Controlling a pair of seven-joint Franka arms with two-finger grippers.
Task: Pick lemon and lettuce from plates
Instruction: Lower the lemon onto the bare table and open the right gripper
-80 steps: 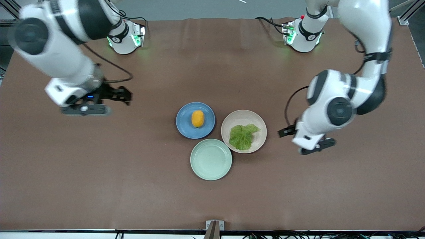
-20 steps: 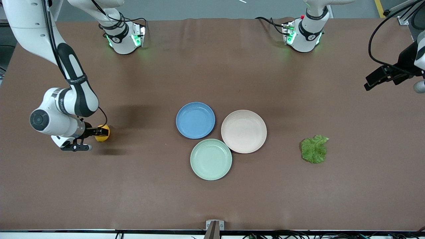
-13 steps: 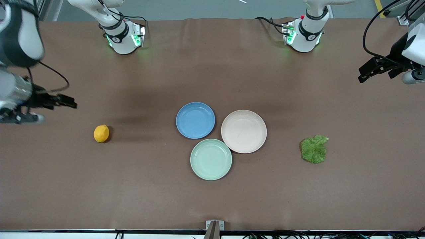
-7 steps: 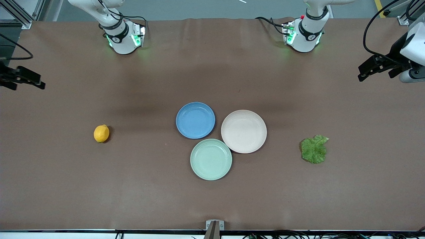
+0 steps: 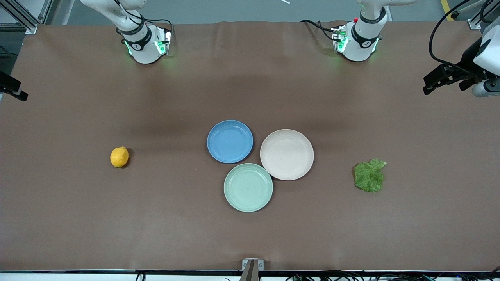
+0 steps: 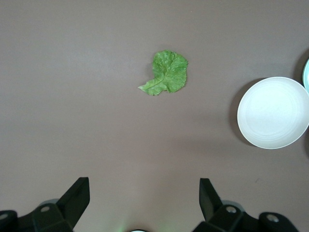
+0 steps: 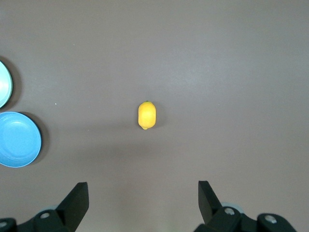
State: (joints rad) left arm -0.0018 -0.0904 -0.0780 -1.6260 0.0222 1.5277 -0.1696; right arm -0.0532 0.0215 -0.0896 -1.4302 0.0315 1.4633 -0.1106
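The lemon [image 5: 119, 157] lies on the bare table toward the right arm's end; it also shows in the right wrist view [image 7: 147, 115]. The lettuce [image 5: 369, 175] lies flat on the table toward the left arm's end, and shows in the left wrist view [image 6: 166, 73]. The blue plate [image 5: 230, 141] and the beige-pink plate [image 5: 286, 154] sit mid-table with nothing on them. My left gripper [image 5: 433, 82] is open, raised over the table's left-arm end. My right gripper [image 5: 15, 91] is open, raised at the right-arm edge of the view, mostly cut off.
A pale mint-green plate [image 5: 248, 187] sits beside the two plates, nearer to the front camera. The arm bases [image 5: 145, 43] [image 5: 356, 41] stand at the table's back edge. The beige-pink plate shows in the left wrist view [image 6: 273, 112], the blue plate in the right wrist view [image 7: 17, 139].
The lemon and lettuce left their plates and now lie on the table. The right gripper let go of the lemon, rose and drew away toward its end. The left gripper also rose and drew away.
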